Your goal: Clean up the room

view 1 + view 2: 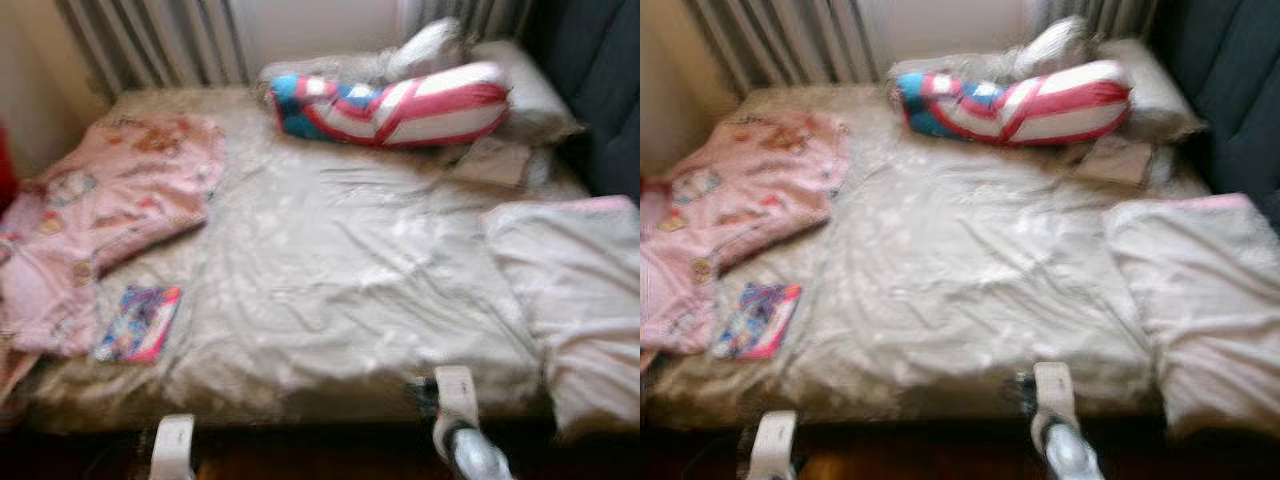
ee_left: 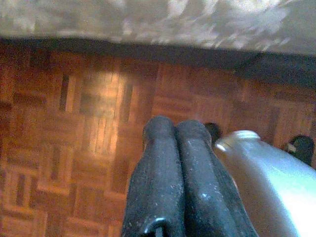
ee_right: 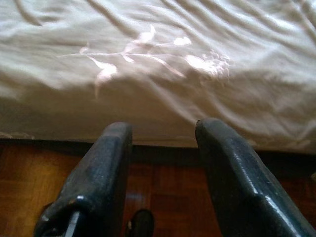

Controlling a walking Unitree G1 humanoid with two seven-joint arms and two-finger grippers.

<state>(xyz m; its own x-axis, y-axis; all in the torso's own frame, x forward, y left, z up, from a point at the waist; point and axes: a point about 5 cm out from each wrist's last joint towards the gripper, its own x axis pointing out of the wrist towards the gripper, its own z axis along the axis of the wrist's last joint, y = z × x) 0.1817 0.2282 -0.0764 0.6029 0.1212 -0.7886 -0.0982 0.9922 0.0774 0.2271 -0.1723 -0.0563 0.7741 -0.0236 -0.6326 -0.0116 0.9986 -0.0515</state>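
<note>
l hand (image 2: 175, 131) closed, empty over floor (image 2: 74, 148); r hand (image 3: 163, 133) open, empty by bed (image 1: 330, 270).

A wide bed (image 1: 330, 270) takes most of the room in front, covered with a pale, wrinkled sheet (image 3: 163, 59) that carries a faint flower pattern. Behind its far side hang striped grey curtains (image 1: 150, 40), with a bright light wall (image 1: 320, 30) between them. At the far right stands something dark blue (image 1: 600, 80), too blurred to identify. Under the bed edge lies a reddish-brown parquet floor (image 2: 79, 128), shining where daylight falls on it.
</note>
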